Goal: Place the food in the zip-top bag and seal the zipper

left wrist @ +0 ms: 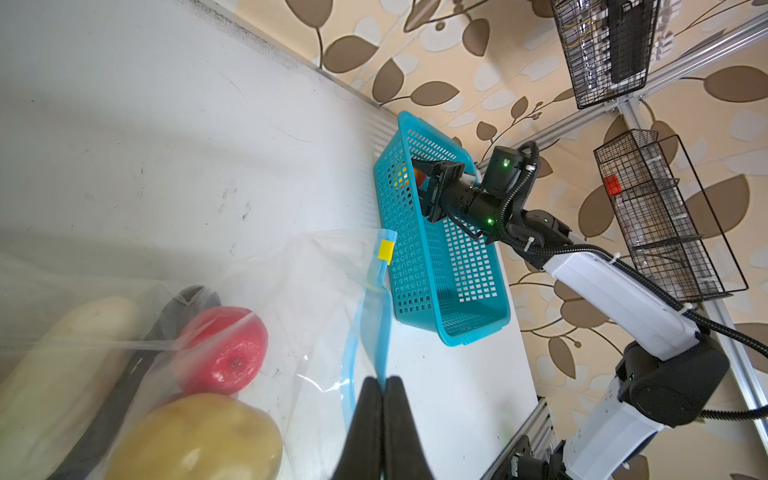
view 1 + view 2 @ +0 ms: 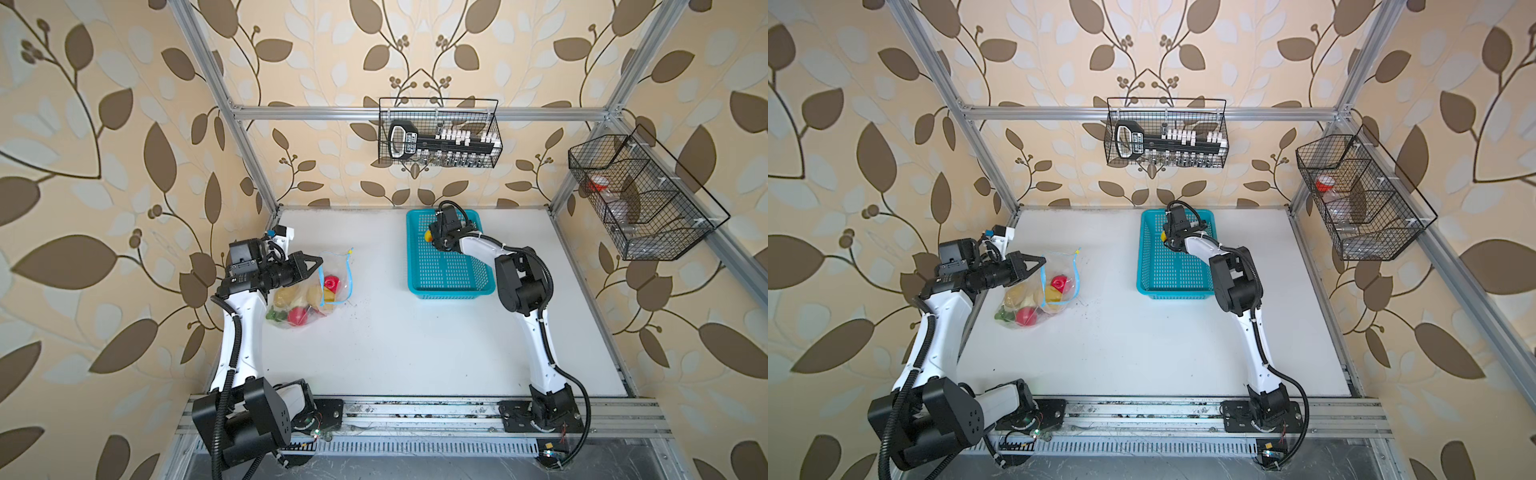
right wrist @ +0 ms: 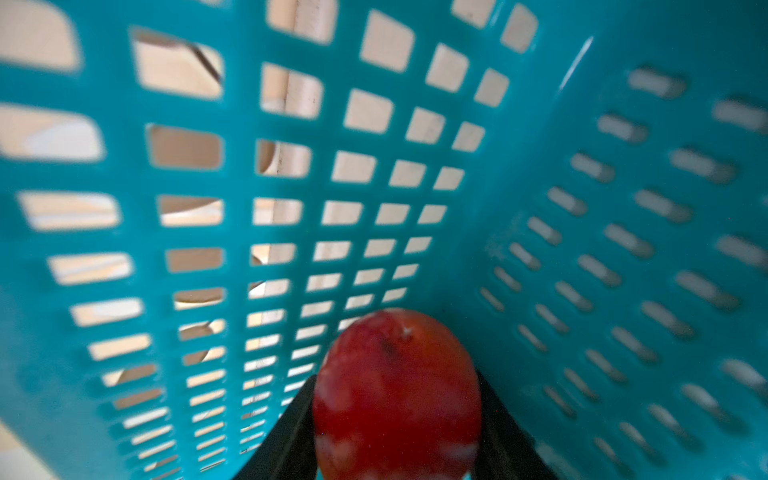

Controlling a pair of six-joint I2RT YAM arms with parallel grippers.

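bright, even light, soft shadows on the table [image 2: 395, 353]. both top views bow at the edges. right wrist view blurry: red fruit [image 3: 397, 395] and basket [image 3: 540, 249] out of focus.

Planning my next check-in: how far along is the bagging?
Done: most food sits inside the zip-top bag. In hand: the left gripper pinches the zipper, holding the mouth open. The right gripper has its jaws either side of the red-yellow fruit in the turquoise basket. Left: bag that fruit, then seal the zipper.
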